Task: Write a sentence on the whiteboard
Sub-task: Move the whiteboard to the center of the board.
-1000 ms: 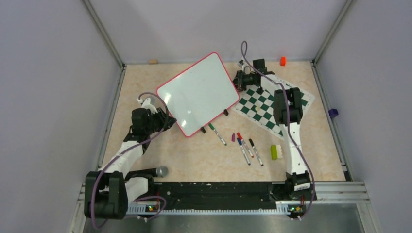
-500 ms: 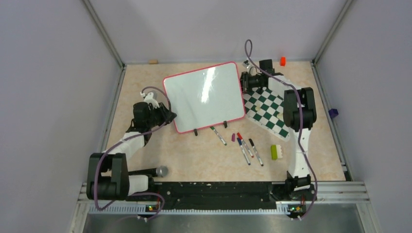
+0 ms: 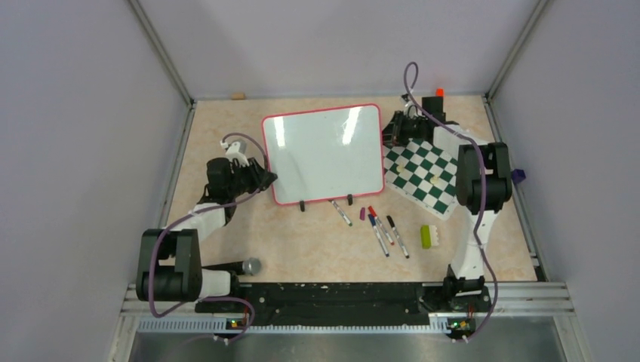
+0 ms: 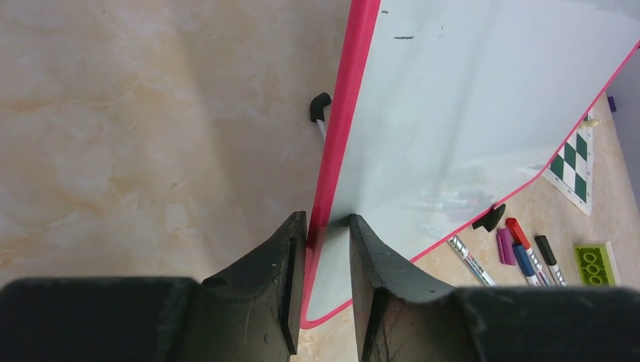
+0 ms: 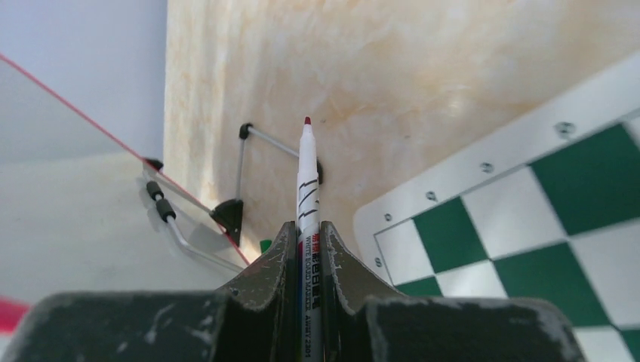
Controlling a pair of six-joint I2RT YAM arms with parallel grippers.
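The whiteboard (image 3: pixel 324 154) stands propped on the table, glossy white with a red-pink rim and two black feet (image 3: pixel 302 205) on its near edge. No lettering shows on it, only a few tiny dark specks in the left wrist view (image 4: pixel 468 113). My left gripper (image 3: pixel 266 179) is shut on the board's lower left rim (image 4: pixel 328 220). My right gripper (image 3: pixel 392 130) is just off the board's right edge, shut on a white marker (image 5: pixel 307 173) with its cap off and its dark red tip pointing away. The board's edge (image 5: pixel 68 196) lies to its left.
A green-and-white chess mat (image 3: pixel 426 177) lies right of the board. Several loose markers (image 3: pixel 381 230) and a purple cap (image 3: pixel 362 213) lie in front of it, with a green brick (image 3: pixel 427 237) to the right. A microphone (image 3: pixel 245 265) lies near the left base. An orange block (image 3: pixel 438 94) sits at the back.
The whiteboard has swung clockwise from a diagonal pose to nearly square and shifted right. My right gripper moved right with the marker; my left gripper stayed on the rim.
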